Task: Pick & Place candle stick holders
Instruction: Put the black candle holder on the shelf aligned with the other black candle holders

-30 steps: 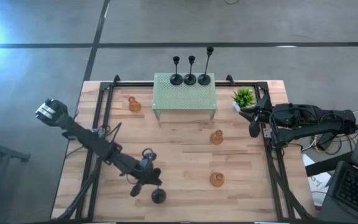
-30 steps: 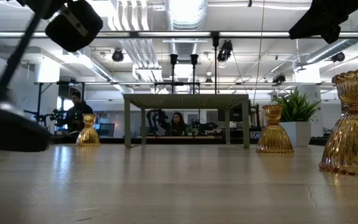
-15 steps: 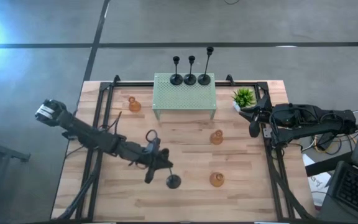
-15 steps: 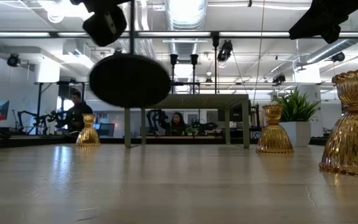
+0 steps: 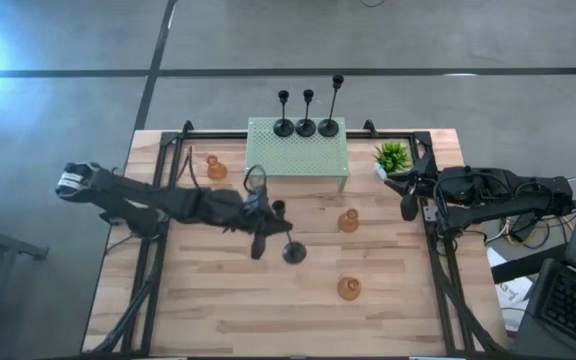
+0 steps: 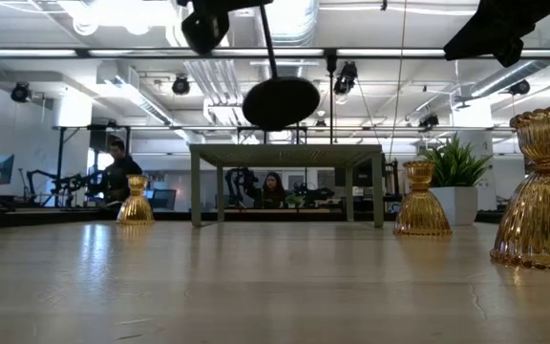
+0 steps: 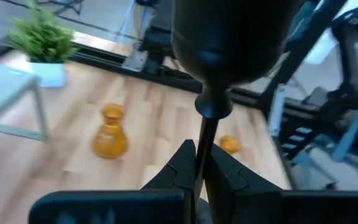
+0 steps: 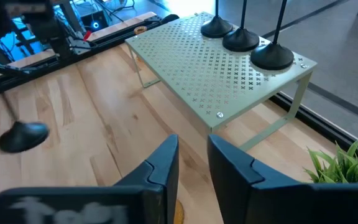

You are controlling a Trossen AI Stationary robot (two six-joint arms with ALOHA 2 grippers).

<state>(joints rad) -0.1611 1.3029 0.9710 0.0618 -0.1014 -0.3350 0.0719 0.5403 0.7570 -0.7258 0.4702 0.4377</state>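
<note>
Our left gripper is clamped on the thin stem of a black holder, and in the left wrist view the two fingers pinch the rod with the candle cup above them. From above, the gripper sits over the middle of the table, just in front of the green stand, and the holder's long axis runs roughly upright, stem at the fingers and base hanging below them. The low view shows that base well off the wood, so the holder is carried in the air and nearly upright.

The stand lies beyond the gripper, toward the far edge, with three black holders in a row along its back rim. We judge that the carried one goes up beside them, which calls for lifting over the stand's front edge and straightening the stem's slight tilt before letting go. The left arm is plainly the nearer one.

Three amber holders stay on the wood: one left of the stand, one to its front right, one nearer us.

Our right gripper waits at the right edge by the plant, fingers a little apart and holding nothing.

We can read no brand, label or writing anywhere.
</note>
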